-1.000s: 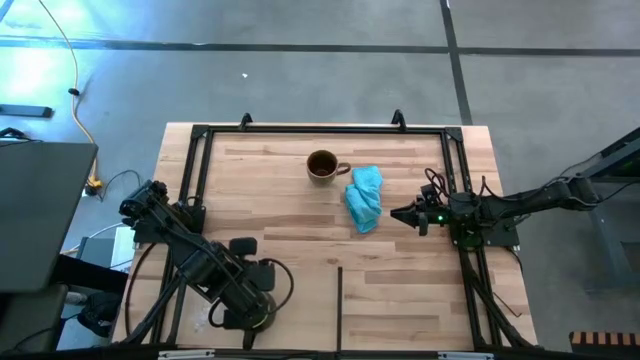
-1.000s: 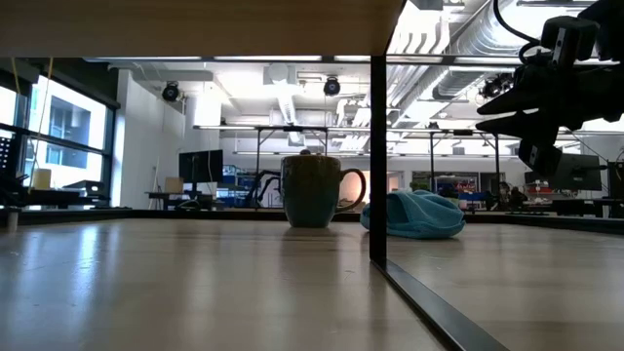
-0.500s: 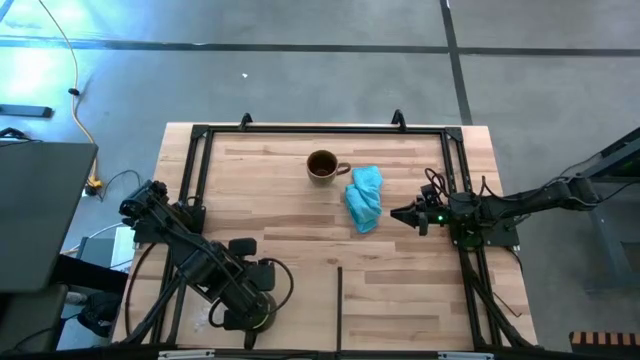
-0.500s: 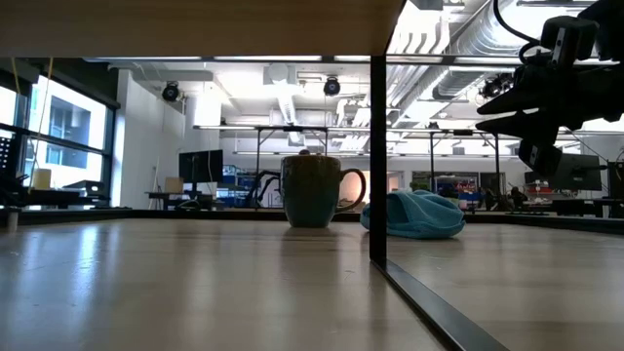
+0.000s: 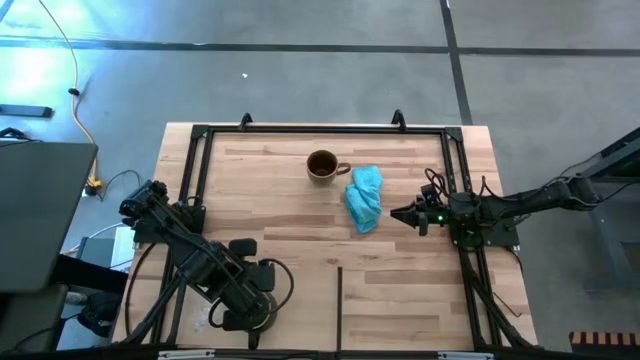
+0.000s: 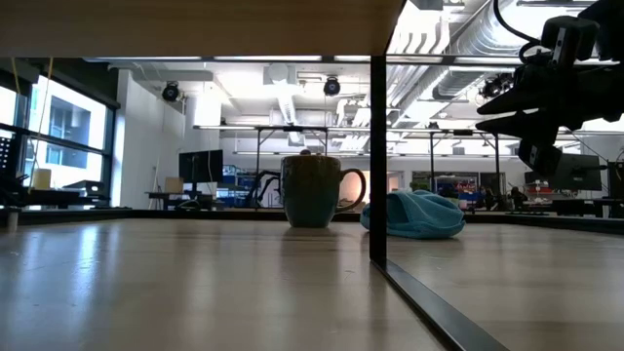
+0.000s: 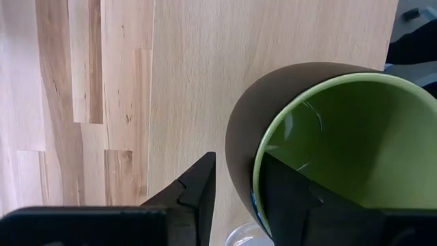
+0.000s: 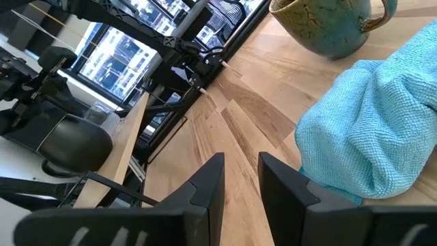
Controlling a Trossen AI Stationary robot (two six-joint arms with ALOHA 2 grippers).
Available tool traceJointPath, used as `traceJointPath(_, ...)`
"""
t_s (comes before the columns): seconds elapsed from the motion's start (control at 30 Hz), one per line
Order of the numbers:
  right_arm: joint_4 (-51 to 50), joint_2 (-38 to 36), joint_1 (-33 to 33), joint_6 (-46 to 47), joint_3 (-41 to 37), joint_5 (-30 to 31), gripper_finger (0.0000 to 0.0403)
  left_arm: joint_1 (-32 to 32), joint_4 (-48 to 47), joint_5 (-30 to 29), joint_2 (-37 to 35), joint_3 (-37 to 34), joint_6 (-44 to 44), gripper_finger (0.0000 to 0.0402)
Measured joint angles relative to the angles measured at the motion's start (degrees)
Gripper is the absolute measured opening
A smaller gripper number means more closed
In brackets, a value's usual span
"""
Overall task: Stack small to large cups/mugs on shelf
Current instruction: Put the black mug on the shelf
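Here, green mug [image 7: 321, 143] wall (rim) between left tool [image 7: 235, 188] fingers

Green-lined dk mug [image 7: 321, 150]; brown/teal mug [image 5: 322, 165]; lt-blue cloth [image 5: 364, 197]; pale wood shelf [image 5: 300, 235].

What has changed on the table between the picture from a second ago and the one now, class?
Nothing visibly changed. The left gripper is still open around the green mug's wall at the near left of the table. The right gripper still hovers empty beside the cloth. The brown mug stays where it was on the table.
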Motion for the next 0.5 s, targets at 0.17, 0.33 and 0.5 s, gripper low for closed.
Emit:
traceJointPath(0.17,0.0,0.0,-0.02,-0.45,0.0,0.0,0.0081,0.01,0.0,0.0,0.0,0.0,0.24,0.0097)
traceJointPath(0.33,-0.02,0.0,0.0,-0.49,0.02,0.0,0.0081,0.01,0.0,0.01,0.0,0.0,0.8,0.0097)
traceJointPath(0.5,-0.02,0.0,0.0,-0.89,0.0,0.0,0.0081,-0.01,0.32,0.3,0.0,0.0,0.89,0.0097)
